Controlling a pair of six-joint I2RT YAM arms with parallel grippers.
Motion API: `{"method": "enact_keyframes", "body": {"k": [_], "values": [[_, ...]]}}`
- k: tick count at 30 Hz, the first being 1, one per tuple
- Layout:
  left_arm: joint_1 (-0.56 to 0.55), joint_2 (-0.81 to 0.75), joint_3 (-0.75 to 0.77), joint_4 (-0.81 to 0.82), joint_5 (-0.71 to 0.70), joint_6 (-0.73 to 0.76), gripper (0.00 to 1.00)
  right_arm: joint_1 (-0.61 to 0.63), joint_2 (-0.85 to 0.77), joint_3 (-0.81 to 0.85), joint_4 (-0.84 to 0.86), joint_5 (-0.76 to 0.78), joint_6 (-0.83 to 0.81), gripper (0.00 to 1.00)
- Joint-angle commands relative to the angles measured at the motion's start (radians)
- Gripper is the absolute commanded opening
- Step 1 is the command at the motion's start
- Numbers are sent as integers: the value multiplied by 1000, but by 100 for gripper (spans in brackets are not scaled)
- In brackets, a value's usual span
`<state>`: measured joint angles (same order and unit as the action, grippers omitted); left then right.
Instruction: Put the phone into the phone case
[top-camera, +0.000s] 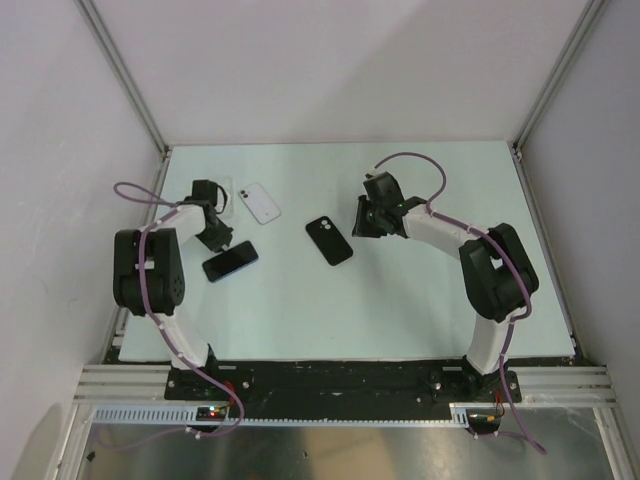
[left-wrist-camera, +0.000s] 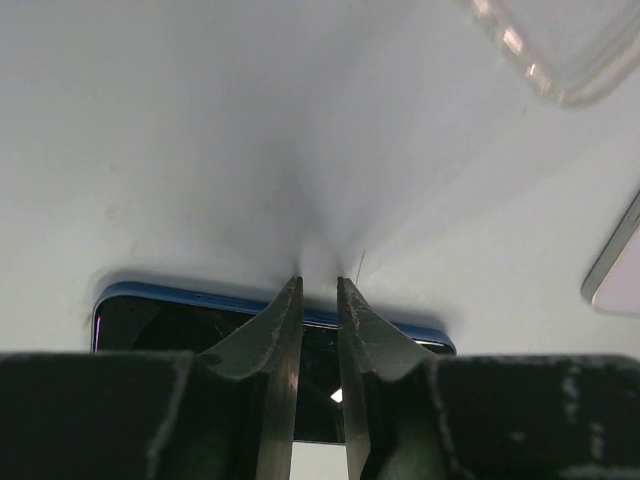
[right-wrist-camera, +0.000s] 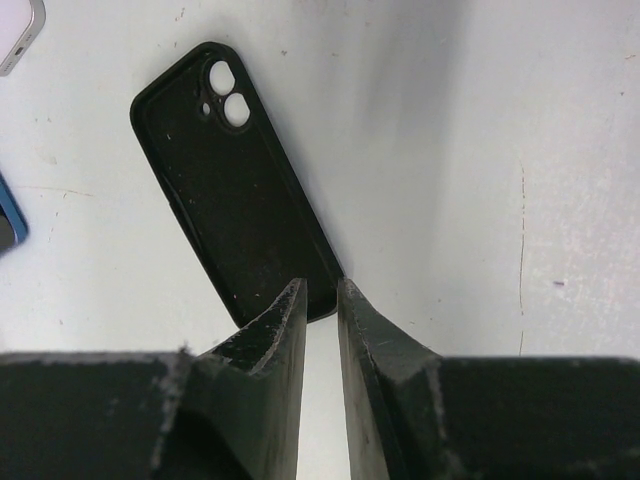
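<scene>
A dark phone with a blue edge (top-camera: 230, 261) lies screen up at the left of the table. In the left wrist view the phone (left-wrist-camera: 180, 325) lies flat right under my fingers. My left gripper (top-camera: 214, 236) (left-wrist-camera: 319, 281) is shut and holds nothing, its tips at the phone's far edge. A black phone case (top-camera: 329, 240) (right-wrist-camera: 235, 185) lies open side up in the middle, camera holes at its far end. My right gripper (top-camera: 364, 222) (right-wrist-camera: 320, 283) is shut and empty, its tips at the case's near right corner.
A white phone (top-camera: 260, 203) (left-wrist-camera: 615, 270) lies behind the dark phone, its corner in the right wrist view (right-wrist-camera: 15, 30). A clear case (top-camera: 224, 196) (left-wrist-camera: 560, 50) lies beside it near the left arm. Metal frame posts stand at the table's back corners.
</scene>
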<state>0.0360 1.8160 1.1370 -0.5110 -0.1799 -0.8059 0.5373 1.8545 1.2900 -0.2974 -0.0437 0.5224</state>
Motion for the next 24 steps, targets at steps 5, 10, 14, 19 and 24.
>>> {"method": "enact_keyframes", "body": {"k": [5,10,14,19,24], "values": [[-133,-135,-140,-37,6,-56,25,21,-63,1,-1,-11,-27,23],[-205,-192,-202,-35,19,-75,25,45,-65,0,8,-22,-47,24],[-190,-286,-203,-55,-17,-41,34,71,-73,1,24,-65,-50,24],[-79,-445,-236,-123,-101,-2,41,142,-56,4,59,-134,7,25],[68,-511,-321,-127,-81,-2,36,231,20,44,80,-163,64,24]]}}
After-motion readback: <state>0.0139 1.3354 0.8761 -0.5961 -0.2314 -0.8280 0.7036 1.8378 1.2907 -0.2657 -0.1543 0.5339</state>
